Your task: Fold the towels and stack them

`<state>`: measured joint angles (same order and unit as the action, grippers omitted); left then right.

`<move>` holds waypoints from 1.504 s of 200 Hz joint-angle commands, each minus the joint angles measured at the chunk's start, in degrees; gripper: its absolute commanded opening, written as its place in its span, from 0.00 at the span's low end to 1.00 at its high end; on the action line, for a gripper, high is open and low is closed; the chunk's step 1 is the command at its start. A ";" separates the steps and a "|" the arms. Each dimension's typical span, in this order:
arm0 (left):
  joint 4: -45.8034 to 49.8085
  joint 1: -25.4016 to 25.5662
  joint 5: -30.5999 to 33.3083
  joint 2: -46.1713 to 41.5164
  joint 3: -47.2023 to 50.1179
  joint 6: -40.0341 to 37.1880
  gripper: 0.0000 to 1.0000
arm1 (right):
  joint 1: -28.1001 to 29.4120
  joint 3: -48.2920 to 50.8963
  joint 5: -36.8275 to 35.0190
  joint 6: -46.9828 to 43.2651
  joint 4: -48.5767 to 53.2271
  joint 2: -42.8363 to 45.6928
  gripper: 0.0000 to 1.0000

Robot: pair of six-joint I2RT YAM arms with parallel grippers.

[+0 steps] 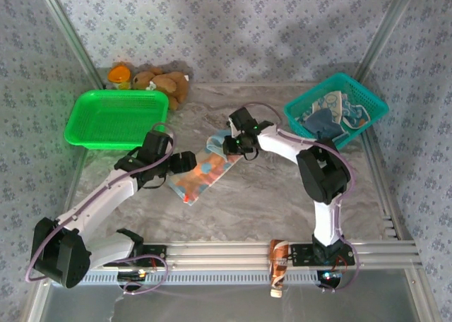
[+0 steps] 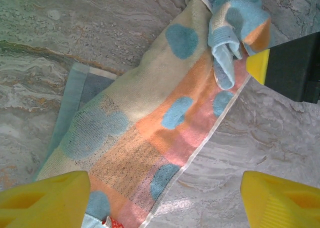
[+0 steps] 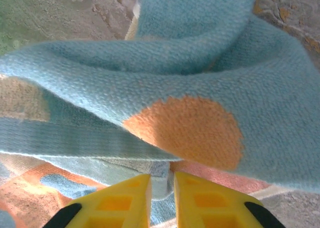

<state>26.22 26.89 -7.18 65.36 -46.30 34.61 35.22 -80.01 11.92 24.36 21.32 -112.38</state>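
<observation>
A striped blue, cream and orange towel with polka dots (image 1: 205, 170) lies stretched diagonally on the marble table's middle. My left gripper (image 1: 185, 161) hovers open over its near-left end; in the left wrist view the towel (image 2: 150, 128) runs between the wide-apart yellow fingers (image 2: 45, 198) of the left gripper (image 2: 162, 188). My right gripper (image 1: 236, 147) is at the far end, part open just over a bunched fold of the towel (image 3: 190, 88); no cloth sits pinched between the tips of the right gripper (image 3: 161, 185). More towels (image 1: 332, 114) lie in the teal basket (image 1: 367, 96).
A green basket (image 1: 116, 117) stands at the back left, with a brown plush toy (image 1: 166, 85) and an orange object (image 1: 119, 75) behind it. A blue-grey strip (image 2: 75, 93) peeks from under the towel's left edge. Metal rails (image 1: 282, 255) run along the near edge.
</observation>
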 commanded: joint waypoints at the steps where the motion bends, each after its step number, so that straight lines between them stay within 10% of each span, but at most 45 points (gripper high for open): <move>1: -0.69 0.53 1.11 0.03 -1.42 0.41 0.80 | 0.45 -0.87 -3.01 -1.27 -1.55 -2.45 0.27; 89: 1.28 1.08 1.82 -1.55 -1.68 0.37 0.80 | -0.62 -5.99 -6.08 -2.17 -1.48 -8.38 0.40; 119: 1.04 1.28 1.88 -1.23 -1.64 0.34 0.80 | -1.36 -6.03 -4.71 -1.87 -2.32 -8.84 0.00; 187: 0.13 1.34 2.24 -0.55 -1.87 0.37 0.81 | -0.82 -0.56 -3.55 -0.63 -2.63 0.80 0.00; 204: 0.14 1.33 2.52 -0.41 -2.01 0.27 0.81 | 0.19 0.58 -4.49 -2.21 -1.72 1.90 0.33; 301: 2.73 1.36 3.64 -2.11 -2.48 -0.43 0.83 | 2.46 -1.35 -5.26 -4.96 -0.98 -6.36 0.45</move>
<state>27.18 27.88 -4.75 65.23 -46.33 34.59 37.30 -79.42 7.84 20.82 18.63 -116.14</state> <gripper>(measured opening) 0.826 0.447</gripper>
